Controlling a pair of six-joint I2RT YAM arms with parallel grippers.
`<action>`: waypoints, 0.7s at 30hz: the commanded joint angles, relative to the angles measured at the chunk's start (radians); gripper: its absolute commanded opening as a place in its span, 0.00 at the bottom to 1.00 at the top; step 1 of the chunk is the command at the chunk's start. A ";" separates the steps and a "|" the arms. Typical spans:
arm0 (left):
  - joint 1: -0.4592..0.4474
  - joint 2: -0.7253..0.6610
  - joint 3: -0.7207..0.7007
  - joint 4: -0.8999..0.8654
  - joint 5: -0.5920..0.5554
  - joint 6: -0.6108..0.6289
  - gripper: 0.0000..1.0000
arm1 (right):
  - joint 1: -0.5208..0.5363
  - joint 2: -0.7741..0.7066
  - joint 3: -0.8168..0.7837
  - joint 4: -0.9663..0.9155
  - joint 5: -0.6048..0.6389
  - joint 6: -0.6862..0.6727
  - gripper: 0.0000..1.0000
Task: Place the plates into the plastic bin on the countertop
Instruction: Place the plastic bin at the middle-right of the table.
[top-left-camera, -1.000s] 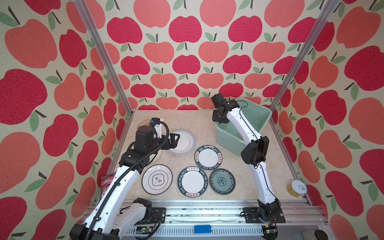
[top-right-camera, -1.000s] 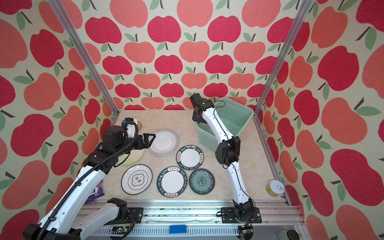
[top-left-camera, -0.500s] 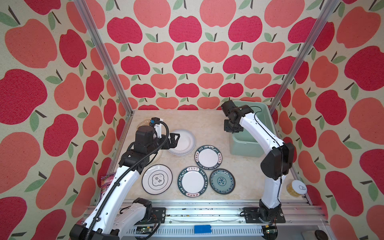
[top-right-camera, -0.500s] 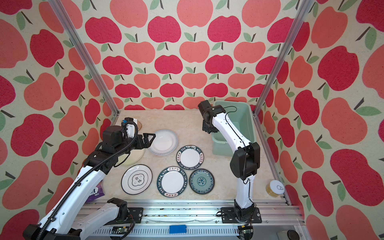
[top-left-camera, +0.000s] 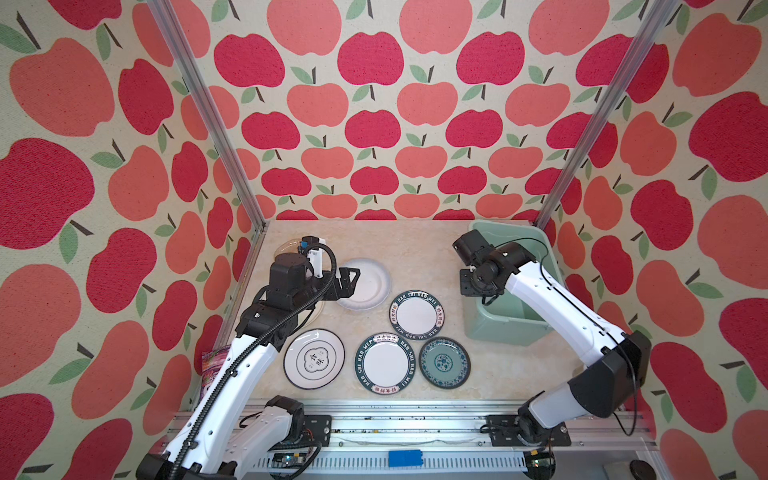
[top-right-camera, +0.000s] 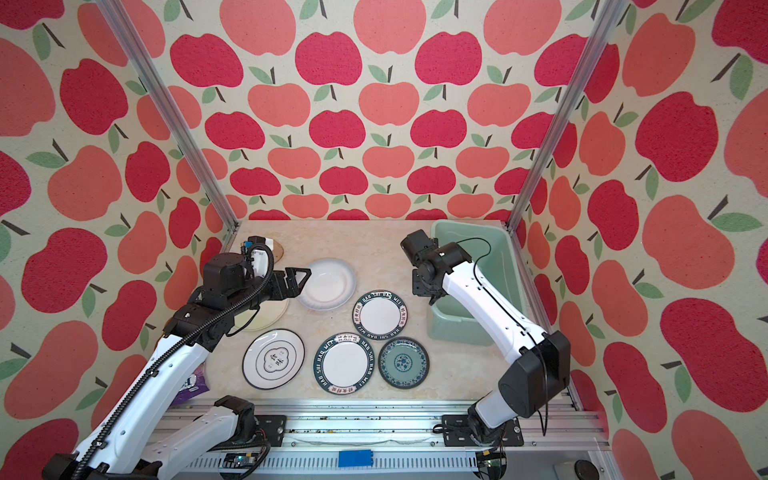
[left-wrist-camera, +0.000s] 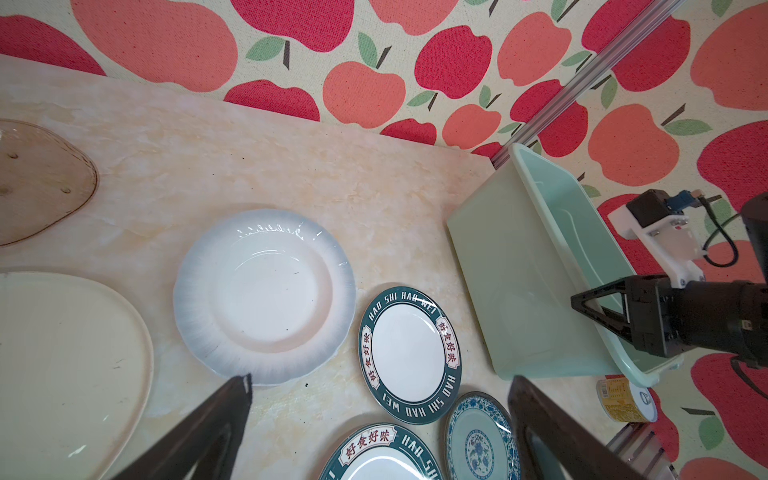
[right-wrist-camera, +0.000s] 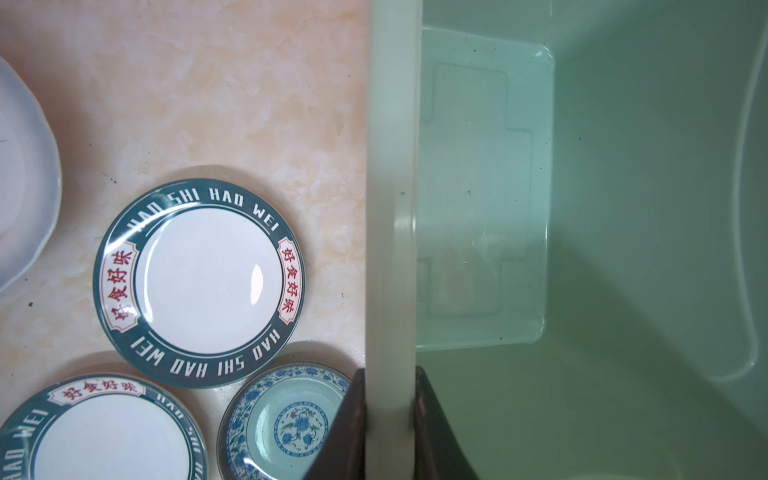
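The plastic bin (top-left-camera: 494, 330) (right-wrist-camera: 478, 174) stands at the countertop's (top-left-camera: 399, 249) right side with nothing in it. My right gripper (top-left-camera: 482, 293) (right-wrist-camera: 390, 399) is shut on its left rim. The plates lie on the countertop: a plain white one (top-left-camera: 368, 284), two with green lettered rims (top-left-camera: 417, 314) (top-left-camera: 385, 362), a teal one (top-left-camera: 444, 362), a black-rimmed one (top-left-camera: 314, 359), an amber one (left-wrist-camera: 37, 183) and a cream one (left-wrist-camera: 70, 365) partly under my left arm. My left gripper (top-left-camera: 348, 282) (left-wrist-camera: 380, 380) hangs open over the white plate's near-left edge, holding nothing.
Apple-patterned walls and aluminium posts (top-left-camera: 208, 112) close in the back and both sides. A rail (top-left-camera: 395, 419) runs along the front edge. A purple packet (top-left-camera: 212, 370) lies off the left edge. A yellow tin (left-wrist-camera: 623, 401) sits nearer the front than the bin.
The bin has swung from a diagonal to square against the right side and slid nearer the front, with my right gripper on its rim. The left arm has not moved.
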 joint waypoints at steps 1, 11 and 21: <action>-0.003 -0.012 0.042 -0.042 0.003 -0.001 0.99 | 0.015 -0.076 -0.042 -0.065 0.040 -0.002 0.19; -0.003 0.000 0.074 -0.062 -0.022 0.002 0.99 | 0.128 -0.162 -0.112 -0.185 0.051 0.048 0.21; 0.012 -0.001 0.097 -0.103 -0.058 0.004 0.99 | 0.260 -0.165 -0.163 -0.224 0.098 0.160 0.35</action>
